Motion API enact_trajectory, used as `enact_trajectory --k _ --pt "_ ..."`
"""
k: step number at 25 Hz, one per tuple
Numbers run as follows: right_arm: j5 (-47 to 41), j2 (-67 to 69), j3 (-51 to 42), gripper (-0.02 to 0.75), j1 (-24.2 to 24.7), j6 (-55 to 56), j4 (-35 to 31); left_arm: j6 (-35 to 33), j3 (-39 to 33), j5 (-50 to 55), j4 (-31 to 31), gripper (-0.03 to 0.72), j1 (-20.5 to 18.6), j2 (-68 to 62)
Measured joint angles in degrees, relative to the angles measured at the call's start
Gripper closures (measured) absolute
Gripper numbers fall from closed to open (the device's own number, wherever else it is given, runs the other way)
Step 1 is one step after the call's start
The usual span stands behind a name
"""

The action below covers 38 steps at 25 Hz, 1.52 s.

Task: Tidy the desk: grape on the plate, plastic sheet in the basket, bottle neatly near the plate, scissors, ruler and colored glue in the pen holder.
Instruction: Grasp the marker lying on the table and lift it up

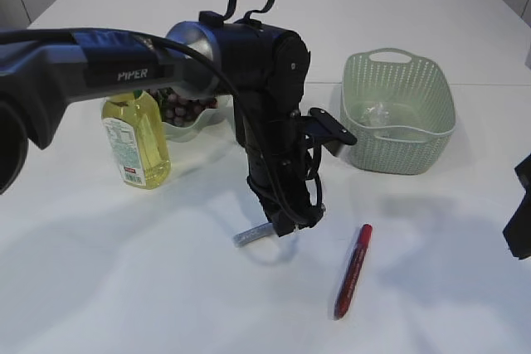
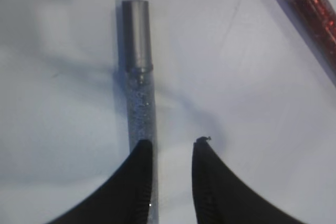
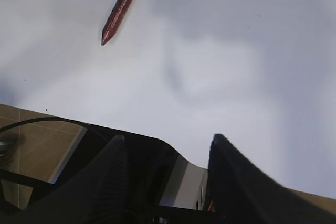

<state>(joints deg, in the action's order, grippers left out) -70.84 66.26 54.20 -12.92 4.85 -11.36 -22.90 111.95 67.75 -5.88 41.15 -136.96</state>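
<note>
A: Left pincer point(image 2: 170, 148) low over the table point(image 1: 124, 288), near centre. Jaws apart, narrow gap, nothing between them.

B: And the target?

A: Silver glitter glue pen point(image 2: 139, 87), flat on the table. In the left wrist view, long axis straight ahead along the pincer's reach, cap at the far end. Barrel running under the left fingertip point(image 2: 140, 153), not down the middle of the gap. Touching or just above: cannot tell.

B: So off-centre. Probably needs a small sideways shift toward the barrel before closing, else only one finger on it.

A: Agreed, as a guess. In the exterior view, the barrel end poking out leftward from beneath the wrist.

B: Other glue?

A: Red glitter glue pen point(image 1: 353, 271) to the right, near edge of the table, well apart from the silver one. Nearer the right arm.

B: Right pincer point(image 3: 168, 148)?

A: Jaws wide apart, empty, hanging back at the right edge, red pen far ahead of it.

B: Rest of the job?

A: Grapes point(image 1: 184, 107) on the plate point(image 1: 195, 128), bottle point(image 1: 136, 140) upright just beside it, plastic sheet point(image 1: 380, 113) in the basket point(image 1: 415, 143). Pen holder not visible.
</note>
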Motion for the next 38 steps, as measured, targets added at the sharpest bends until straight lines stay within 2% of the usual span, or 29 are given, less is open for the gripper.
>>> enact_trajectory --k 13,26,38 --pt "0.0 0.0 0.0 0.341 0.0 -0.1 0.0 0.0 0.3 -1.6 1.1 0.492 0.0 -1.3" --pt "0.0 0.0 0.0 0.340 0.0 -0.1 0.0 0.3 0.3 -1.9 1.5 0.448 -0.1 -1.5" --pt "0.0 0.0 0.0 0.340 0.0 -0.2 0.0 0.3 0.3 -2.0 1.8 0.444 -0.1 -1.6"
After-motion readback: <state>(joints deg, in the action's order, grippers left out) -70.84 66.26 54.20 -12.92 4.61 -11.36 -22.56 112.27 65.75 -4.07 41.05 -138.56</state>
